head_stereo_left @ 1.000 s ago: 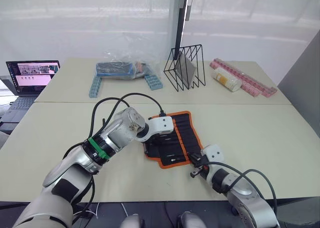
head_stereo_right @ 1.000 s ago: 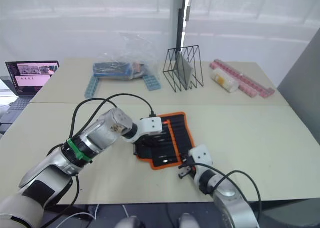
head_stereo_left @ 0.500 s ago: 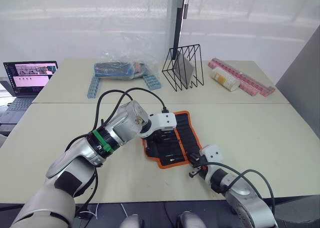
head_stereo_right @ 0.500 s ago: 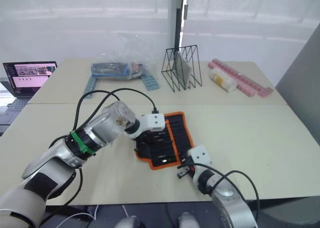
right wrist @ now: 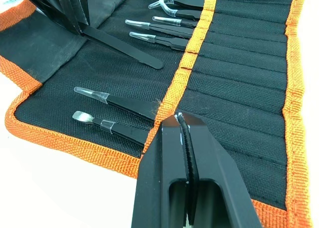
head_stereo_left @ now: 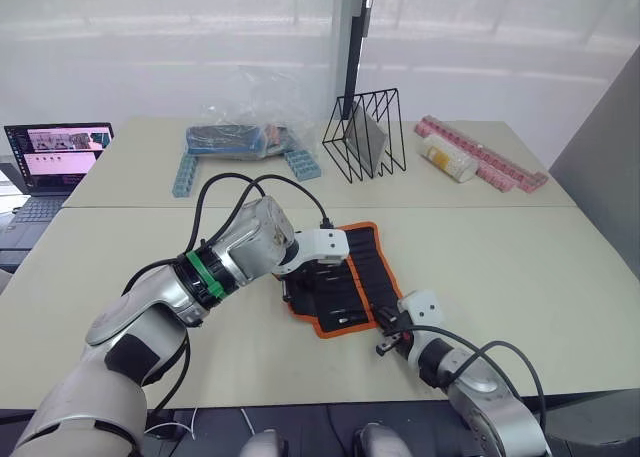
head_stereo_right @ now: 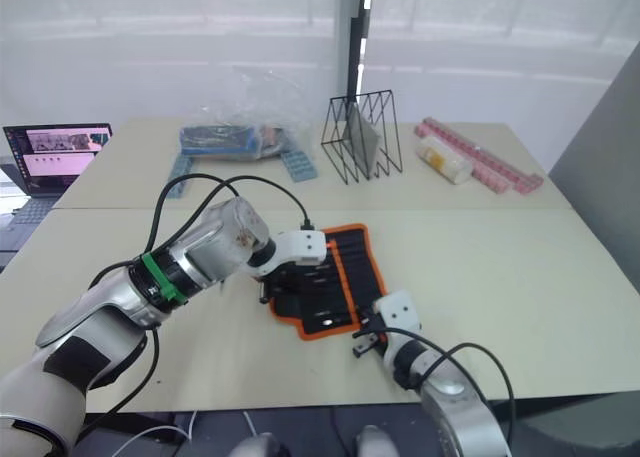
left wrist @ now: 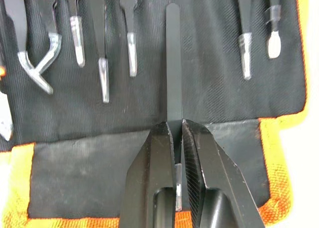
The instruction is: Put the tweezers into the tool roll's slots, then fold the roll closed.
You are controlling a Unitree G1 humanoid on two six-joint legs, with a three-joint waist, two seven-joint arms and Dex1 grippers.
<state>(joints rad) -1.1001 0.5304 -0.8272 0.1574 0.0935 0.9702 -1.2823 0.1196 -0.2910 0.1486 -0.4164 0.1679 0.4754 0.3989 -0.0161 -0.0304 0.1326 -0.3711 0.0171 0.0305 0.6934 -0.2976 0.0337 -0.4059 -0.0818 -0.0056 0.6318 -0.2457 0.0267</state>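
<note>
The tool roll (head_stereo_left: 358, 275) lies open on the table, black with orange trim. Several tweezers (left wrist: 103, 43) sit in its slots (right wrist: 234, 96), their clear-capped tips sticking out. My left gripper (left wrist: 175, 125) is shut on one slim black tweezers (left wrist: 172, 63), which lies flat over the roll's inner face and points toward an unfilled slot between the others. In the head view this gripper (head_stereo_left: 298, 280) is over the roll's left part. My right gripper (right wrist: 180, 119) is shut, its tips at the orange strip along the slot openings near the roll's front corner (head_stereo_left: 385, 327).
At the back of the table stand a black wire rack (head_stereo_left: 368, 135), a clear plastic bag (head_stereo_left: 240, 137), blue trays (head_stereo_left: 186, 172), a jar (head_stereo_left: 450, 160) and pink trays (head_stereo_left: 490, 162). A laptop (head_stereo_left: 55, 152) is at the far left.
My left gripper has shifted slightly to the left over the roll with the tweezers still in it. The right gripper stays at the roll's front corner.
</note>
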